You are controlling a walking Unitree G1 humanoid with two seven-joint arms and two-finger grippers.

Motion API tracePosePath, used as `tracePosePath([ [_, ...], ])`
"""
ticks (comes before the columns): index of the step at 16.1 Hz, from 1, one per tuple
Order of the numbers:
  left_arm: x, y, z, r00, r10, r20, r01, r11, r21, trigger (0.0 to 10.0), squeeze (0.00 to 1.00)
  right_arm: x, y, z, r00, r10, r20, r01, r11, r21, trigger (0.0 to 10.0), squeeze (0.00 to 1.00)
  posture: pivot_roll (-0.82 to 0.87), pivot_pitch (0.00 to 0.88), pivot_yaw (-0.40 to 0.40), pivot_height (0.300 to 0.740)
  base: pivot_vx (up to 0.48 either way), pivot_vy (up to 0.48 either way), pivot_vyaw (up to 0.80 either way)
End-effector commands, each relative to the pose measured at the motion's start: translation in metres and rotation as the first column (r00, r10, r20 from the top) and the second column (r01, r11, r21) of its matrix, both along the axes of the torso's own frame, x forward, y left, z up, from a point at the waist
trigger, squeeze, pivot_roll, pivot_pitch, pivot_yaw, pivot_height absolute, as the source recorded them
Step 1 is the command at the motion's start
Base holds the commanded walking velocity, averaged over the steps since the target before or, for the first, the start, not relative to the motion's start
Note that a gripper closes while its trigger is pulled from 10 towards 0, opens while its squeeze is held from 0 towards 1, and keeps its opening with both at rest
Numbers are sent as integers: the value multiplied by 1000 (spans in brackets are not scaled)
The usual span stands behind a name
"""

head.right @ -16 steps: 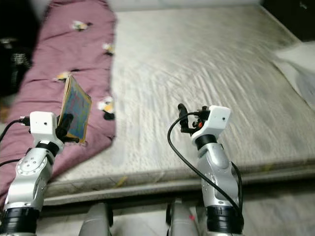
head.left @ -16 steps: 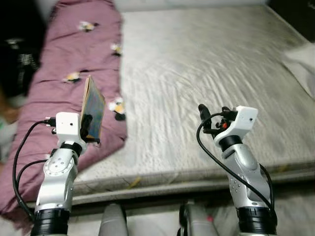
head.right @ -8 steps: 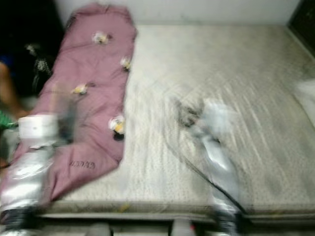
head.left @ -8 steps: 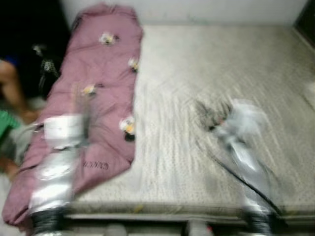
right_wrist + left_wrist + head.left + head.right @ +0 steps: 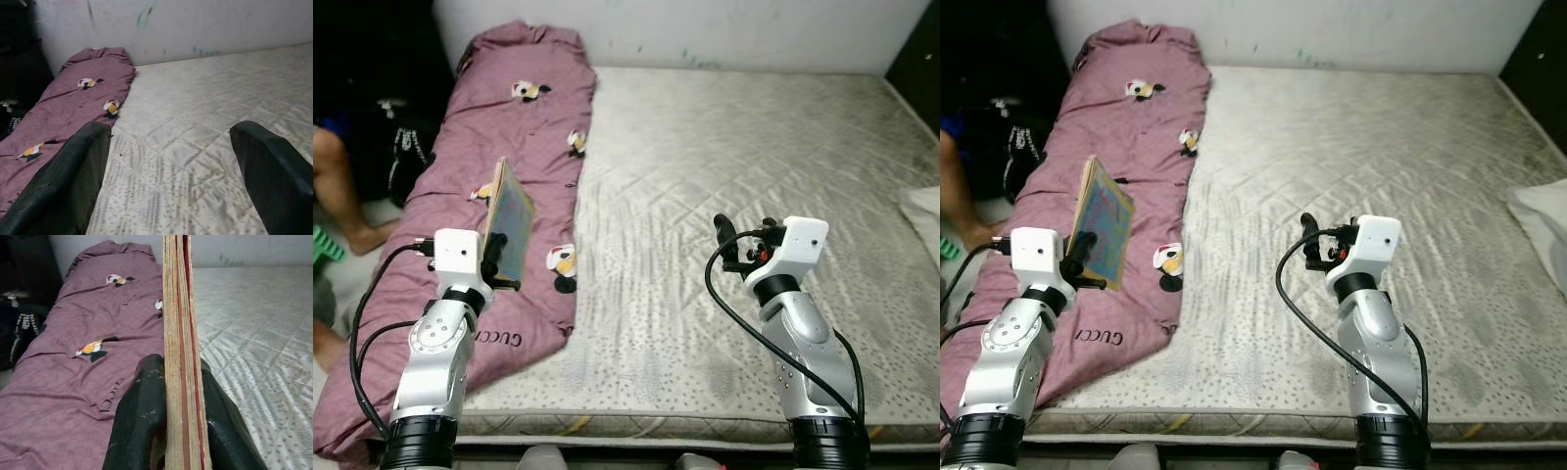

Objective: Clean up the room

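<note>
Left eye view: the left gripper [image 5: 495, 257], at eight o'clock, clamps an upright book [image 5: 508, 216] above the purple quilt [image 5: 499, 137]. The right gripper [image 5: 736, 245], jaws spread and empty, hovers over the bare grey mattress [image 5: 724, 147], its near edge at six o'clock.

A bare mattress [image 5: 734, 176] carries a purple duvet [image 5: 499, 147] along its left.

books: 1 [image 5: 507, 220] | blankets: 1 [image 5: 499, 147] | mattresses: 1 [image 5: 754, 147] | grippers: 2 [image 5: 495, 262] [image 5: 729, 245]
</note>
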State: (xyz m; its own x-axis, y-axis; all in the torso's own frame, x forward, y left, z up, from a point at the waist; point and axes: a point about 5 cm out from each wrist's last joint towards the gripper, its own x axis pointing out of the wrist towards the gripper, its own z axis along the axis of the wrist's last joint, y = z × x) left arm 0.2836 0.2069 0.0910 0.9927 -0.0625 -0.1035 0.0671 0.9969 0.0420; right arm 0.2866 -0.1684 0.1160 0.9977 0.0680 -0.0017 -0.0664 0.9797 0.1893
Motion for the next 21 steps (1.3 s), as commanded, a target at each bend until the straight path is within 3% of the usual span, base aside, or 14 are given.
tracePosePath([
  [1,1,0,6,999,-6,35,6,1000,3,10000,0,-1,-1,-2,1000,-11,-10,11,1000,-7,10000,0,-19,0,-5,740,0,-240,0],
  [21,4,-1,8,999,-17,40,18,1000,-10,10000,0,-4,-7,-7,999,-37,-29,36,999,-35,10000,0,-28,0,-5,740,0,-292,0],
])
